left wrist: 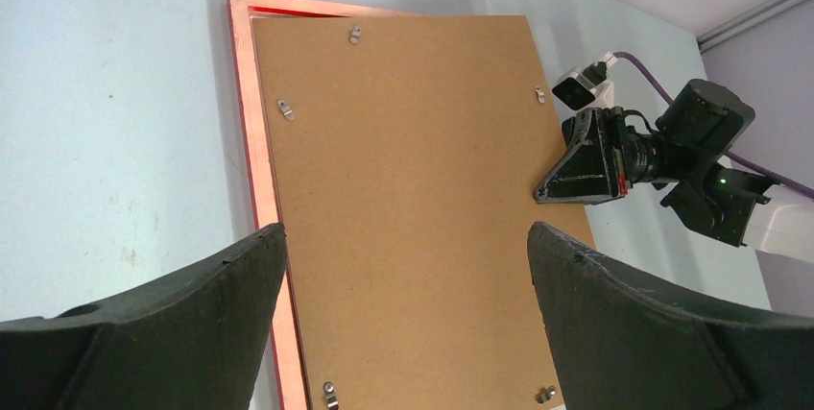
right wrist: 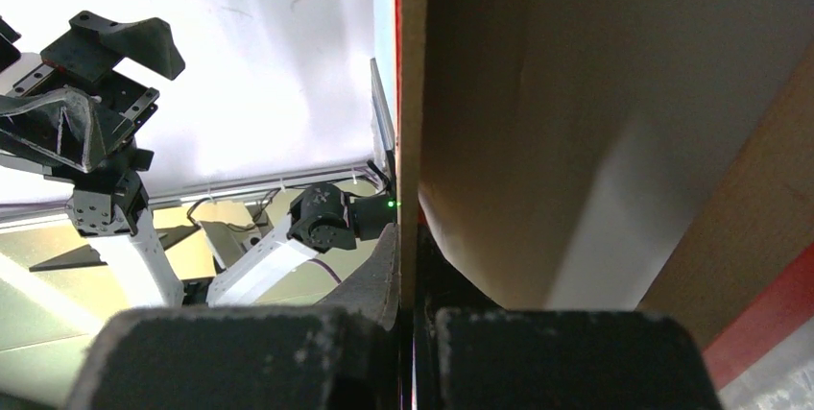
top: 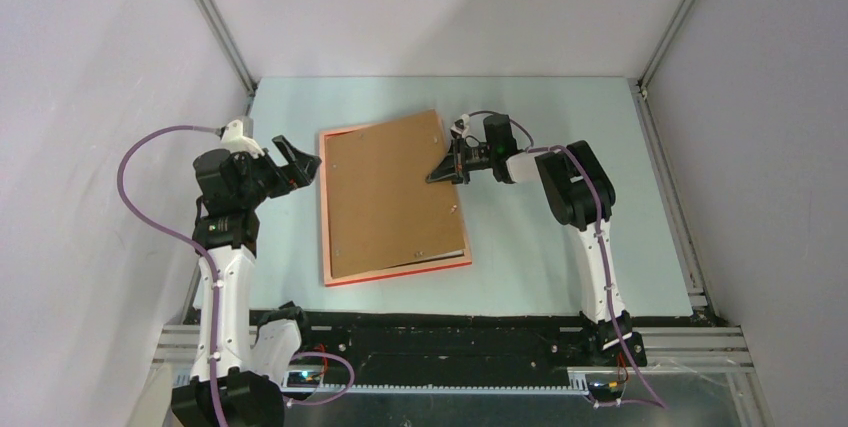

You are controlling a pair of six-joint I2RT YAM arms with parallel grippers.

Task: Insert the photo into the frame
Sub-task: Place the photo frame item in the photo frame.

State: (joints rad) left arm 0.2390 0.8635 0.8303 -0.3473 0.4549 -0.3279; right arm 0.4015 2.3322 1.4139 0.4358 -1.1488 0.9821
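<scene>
Right jaws pinched the board (top: pixel 390 197) at its right edge; left jaws gaped wide left of the frame (top: pixel 400 275), face-down mid-desk. Photo hidden, maybe underneath. Looked like board-seating; next, square it in.

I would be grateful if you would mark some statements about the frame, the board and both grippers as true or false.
1. The right gripper is shut on the edge of the backing board. True.
2. The left gripper is clamped on the frame. False: its jaws stand open and hold nothing.
3. The backing board sits square in the frame. False: it lies askew over it.
4. The frame lies on the table, under the board. True.
5. The photo lies on top of the board. False: the board's upper face shows only small metal clips; no photo is in view.
</scene>
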